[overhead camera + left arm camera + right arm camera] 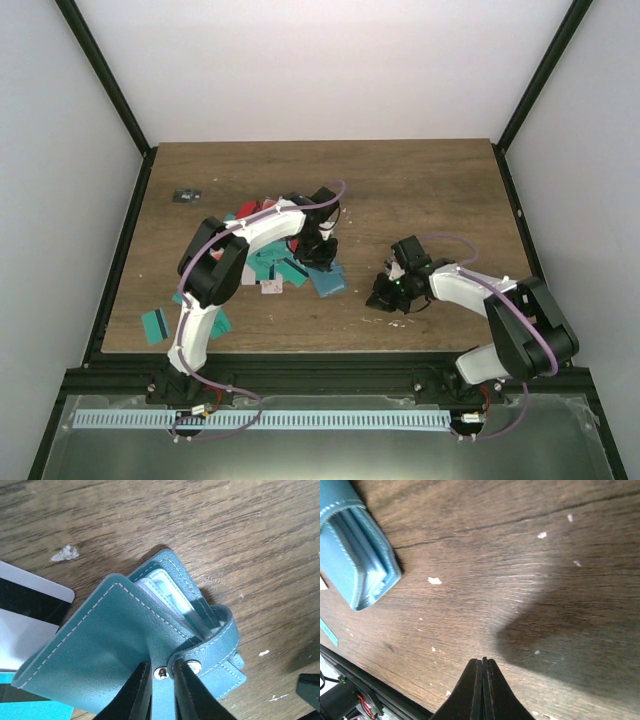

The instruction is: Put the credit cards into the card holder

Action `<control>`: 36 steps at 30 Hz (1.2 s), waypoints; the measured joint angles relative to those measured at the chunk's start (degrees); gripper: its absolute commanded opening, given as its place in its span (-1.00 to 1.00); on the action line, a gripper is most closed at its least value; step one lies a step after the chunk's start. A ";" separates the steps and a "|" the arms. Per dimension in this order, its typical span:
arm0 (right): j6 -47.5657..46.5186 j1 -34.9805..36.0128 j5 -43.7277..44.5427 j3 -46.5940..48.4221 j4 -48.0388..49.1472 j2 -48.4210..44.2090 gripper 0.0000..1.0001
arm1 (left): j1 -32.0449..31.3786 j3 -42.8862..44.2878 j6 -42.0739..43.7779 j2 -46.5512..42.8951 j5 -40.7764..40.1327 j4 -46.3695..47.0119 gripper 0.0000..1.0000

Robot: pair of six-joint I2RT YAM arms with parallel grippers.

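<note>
Top view first: the flat blue-teal stitched leather card holder (328,282) lies on the brown wooden table (430,190), right beside the heap of teal, red and white credit cards (268,266), with the left gripper (322,250) down on it.

Left wrist: the fingers are slightly open at the holder's snap strap, probably to steady it with the pale pockets showing.

Right wrist: the right gripper (482,677) is clenched on nothing, with the holder off to its side and no card fetched yet.
</note>
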 measured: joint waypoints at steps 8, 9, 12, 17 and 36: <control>-0.52 0.00 0.76 1.18 -2.97 -3.89 -0.96 | 0.20 -0.13 -0.17 -0.33 -0.11 -0.57 -0.77; -0.57 0.00 0.76 1.18 -3.23 -4.26 -0.95 | 0.22 -0.13 -0.20 -0.44 -0.13 -0.74 -0.75; -0.83 0.00 0.57 1.18 -3.58 -5.11 -0.84 | 0.28 -0.13 -0.26 -0.79 -0.15 -1.42 -0.60; -1.90 0.00 -1.20 1.25 -2.16 -6.47 -0.66 | 0.42 -0.11 -0.13 -2.84 -0.04 -2.71 -0.38; -5.18 -0.11 -4.33 14.12 5.49 9.60 -0.58 | 3.50 -9.16 1.20 -7.52 -6.47 0.72 -0.87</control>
